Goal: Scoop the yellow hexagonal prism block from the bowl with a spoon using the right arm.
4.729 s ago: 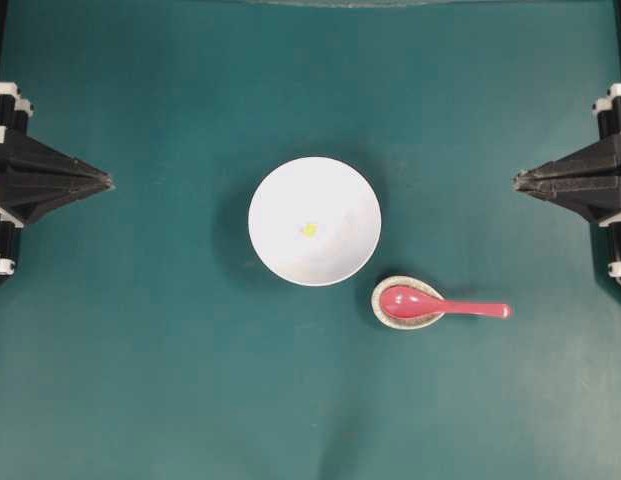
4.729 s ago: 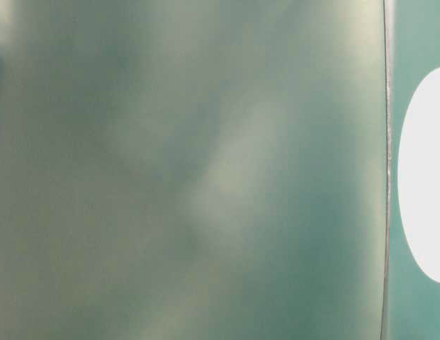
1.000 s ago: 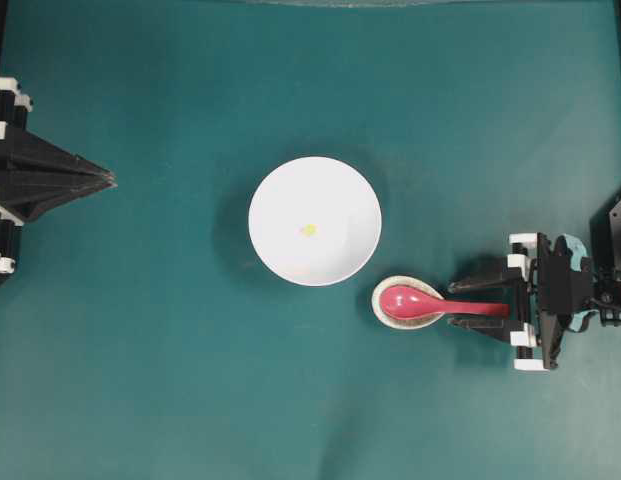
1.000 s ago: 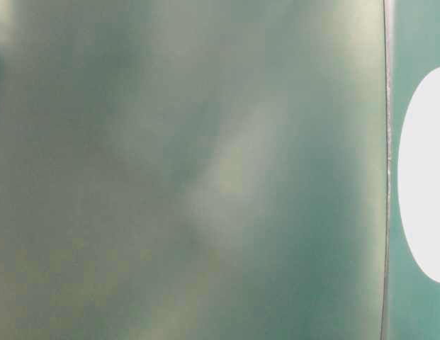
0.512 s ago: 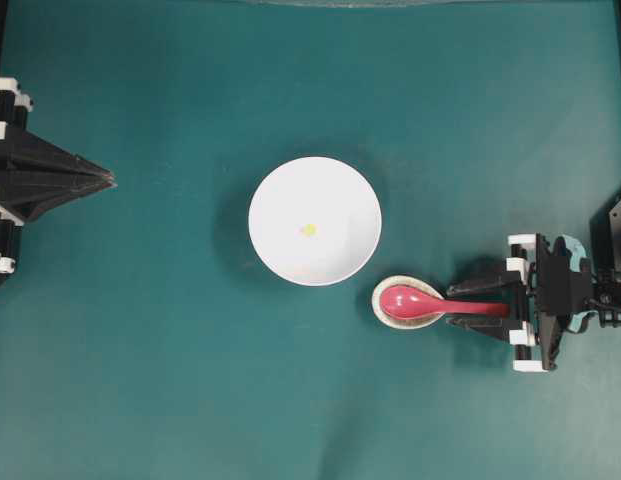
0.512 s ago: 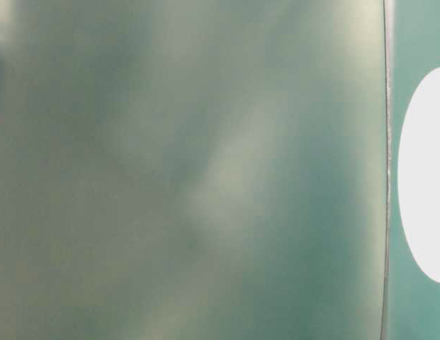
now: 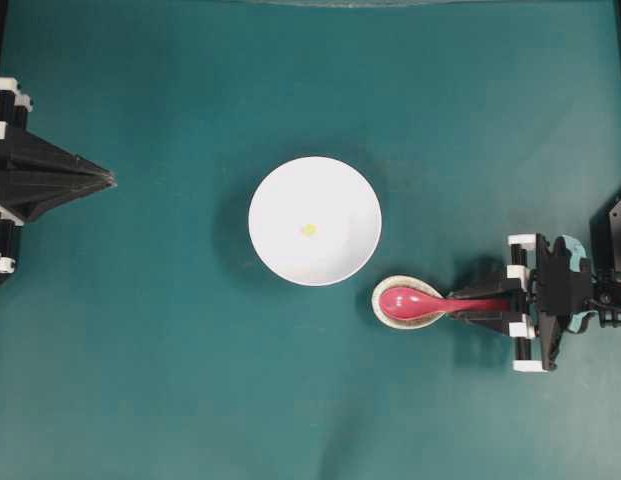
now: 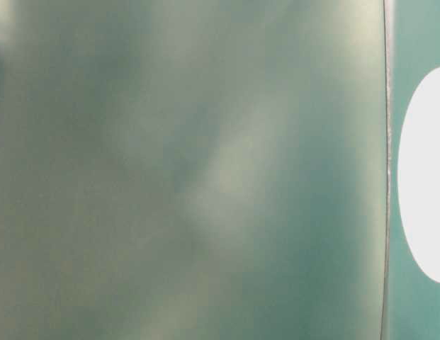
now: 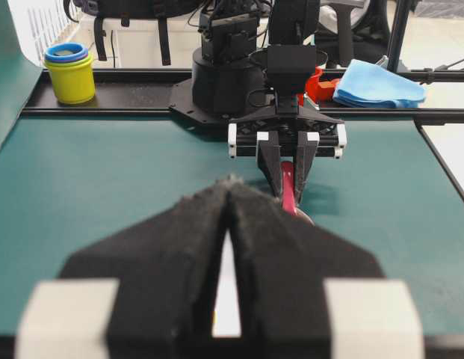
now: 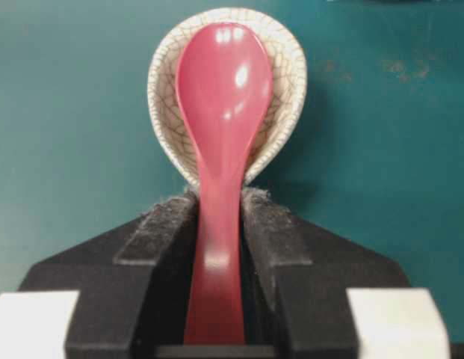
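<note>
The right gripper [image 7: 480, 301] has its fingers [image 10: 161, 239] clamped on the handle of the spoon [image 7: 430, 301], one on each side, as the right wrist view shows plainly: the red-pink handle runs straight between the two black pads with no gap either side. The spoon's oval scoop lies in the speckled spoon rest [image 7: 386, 311], which sits on the green table [image 7: 190, 380] just beside the lower right edge of the bowl [image 7: 280, 250] in the overhead view. The yellow hexagonal prism block [image 7: 309, 229] lies inside the bowl, near its middle, apart from the spoon. The left gripper [image 7: 102, 181] is at the left edge of the overhead view, well apart from the bowl, its fingers [image 9: 280, 262] drawn together to a point; in the left wrist view only a thin slit shows between them. That same view looks across the table at the right arm [image 9: 288, 82], with the spoon's handle [image 9: 288, 187] held between its fingers. The table-level view is mostly a blurred green haze, and the white shape at its right edge is probably the bowl [image 8: 425, 177], though the blur makes that hard to confirm.
</note>
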